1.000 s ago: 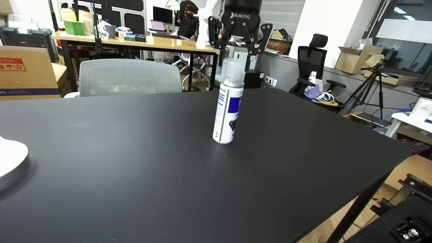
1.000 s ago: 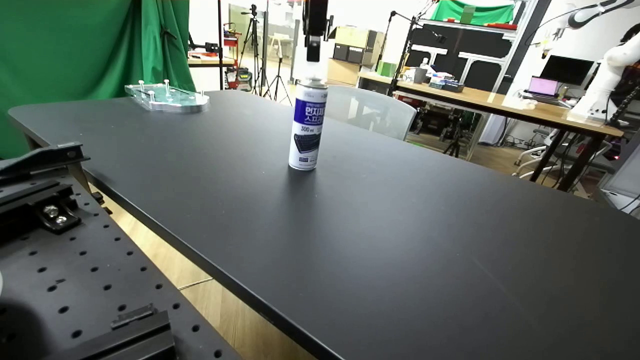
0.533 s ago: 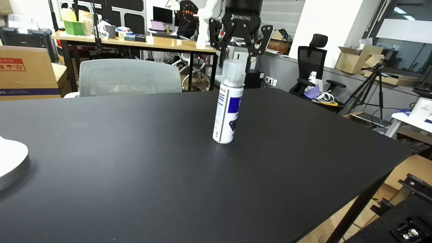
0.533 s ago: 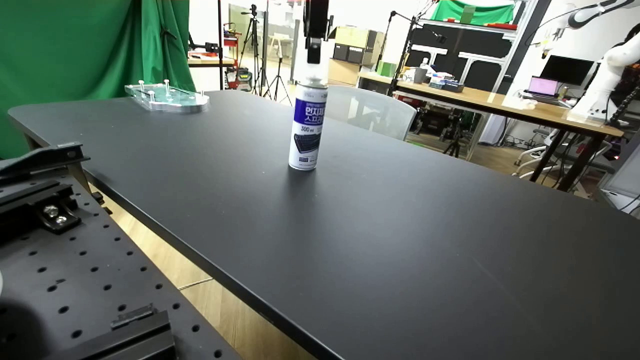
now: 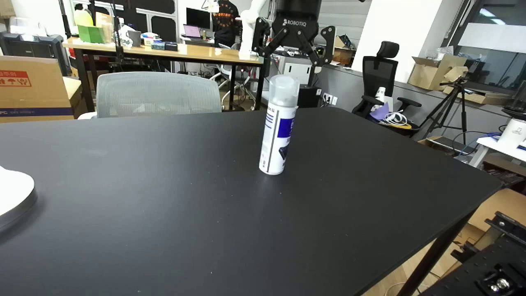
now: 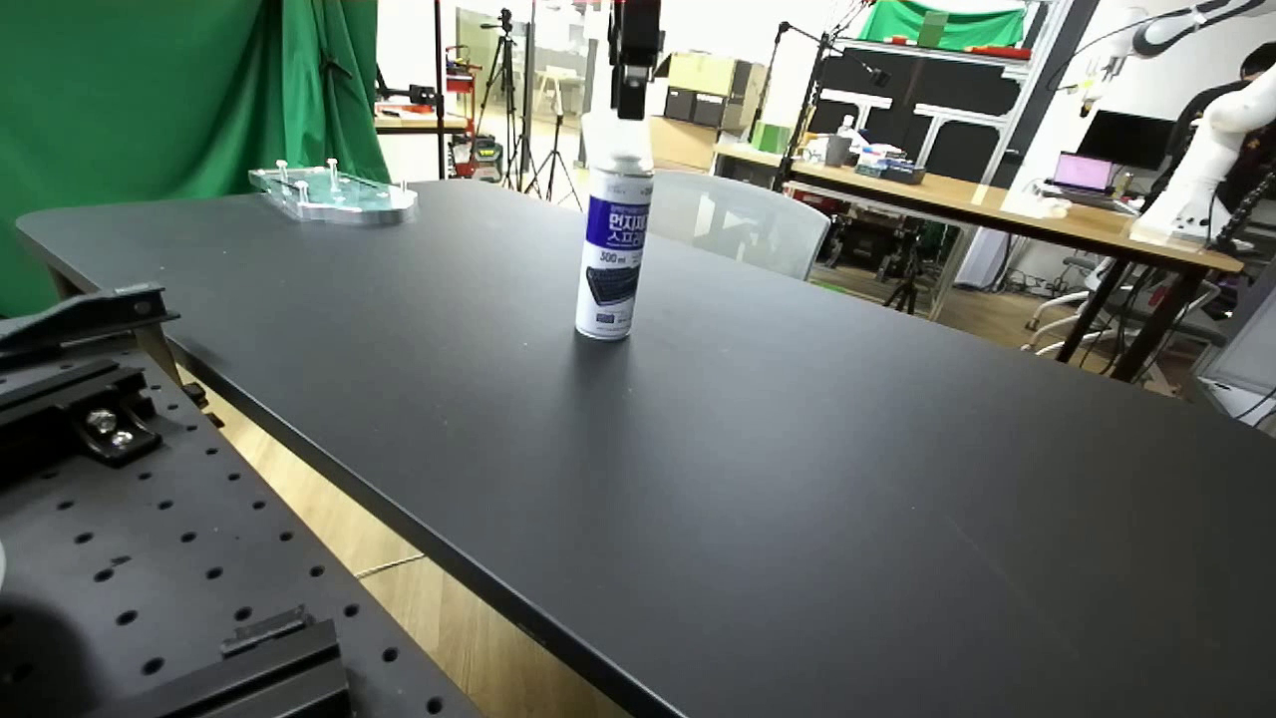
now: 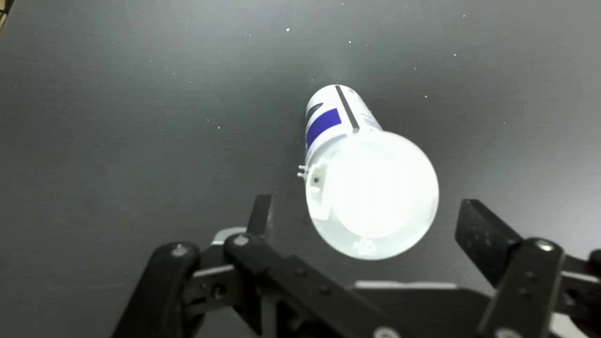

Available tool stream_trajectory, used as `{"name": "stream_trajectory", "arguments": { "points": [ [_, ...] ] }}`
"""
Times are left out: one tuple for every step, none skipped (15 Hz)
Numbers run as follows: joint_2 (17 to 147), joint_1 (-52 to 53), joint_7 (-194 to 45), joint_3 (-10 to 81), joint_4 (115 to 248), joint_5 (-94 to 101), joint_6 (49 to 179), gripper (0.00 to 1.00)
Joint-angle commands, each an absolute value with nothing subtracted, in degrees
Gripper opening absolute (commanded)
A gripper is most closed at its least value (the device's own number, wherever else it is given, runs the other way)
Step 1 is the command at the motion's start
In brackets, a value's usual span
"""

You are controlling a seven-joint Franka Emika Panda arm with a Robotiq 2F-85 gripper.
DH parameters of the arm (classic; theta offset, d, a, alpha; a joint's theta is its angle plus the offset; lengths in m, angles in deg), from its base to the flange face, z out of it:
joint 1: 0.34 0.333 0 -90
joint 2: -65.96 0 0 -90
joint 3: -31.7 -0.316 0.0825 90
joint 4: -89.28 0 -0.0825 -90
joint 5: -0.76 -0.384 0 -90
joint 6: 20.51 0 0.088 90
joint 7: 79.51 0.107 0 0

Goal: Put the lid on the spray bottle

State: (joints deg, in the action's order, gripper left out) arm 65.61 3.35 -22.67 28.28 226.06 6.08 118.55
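Note:
The white spray bottle with blue label patches stands upright on the black table in both exterior views. On its top sits the translucent lid, which in another exterior view shows as a pale band, the lid reaching the bottle's shoulder. Whether it is pressed fully down I cannot tell. My gripper is open just above the lid. From the wrist view, the lid appears as a bright disc between the spread fingers, with gaps on both sides. Small white prongs poke out at its left edge, over the bottle.
A clear-topped plate with white posts lies at the table's far end. A grey mesh chair stands behind the table. A black perforated plate lies beyond the table's edge.
My gripper has opened and let go of the lid, its fingers spreading to both sides. The lid has come down slightly onto the bottle. The bottle has not moved.

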Motion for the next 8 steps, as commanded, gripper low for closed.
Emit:
{"name": "stream_trajectory", "arguments": {
  "points": [
    [64.0,3.4,-22.7,28.0,226.9,6.4,118.2,1.0],
    [63.6,3.6,-22.7,27.8,226.9,6.8,117.4,1.0],
    [63.0,3.9,-23.0,27.5,227.0,7.2,116.5,1.0],
    [62.4,4.1,-23.0,27.1,227.1,7.5,115.6,1.0],
    [61.5,4.5,-22.7,26.6,227.2,8.5,114.6,1.0],
    [60.8,4.7,-22.4,26.1,227.2,9.5,113.3,1.0],
    [59.7,4.9,-21.7,25.5,227.3,10.8,111.8,1.0],
    [58.7,5.2,-21.7,24.9,227.4,11.6,110.4,1.0]
  ]
}}
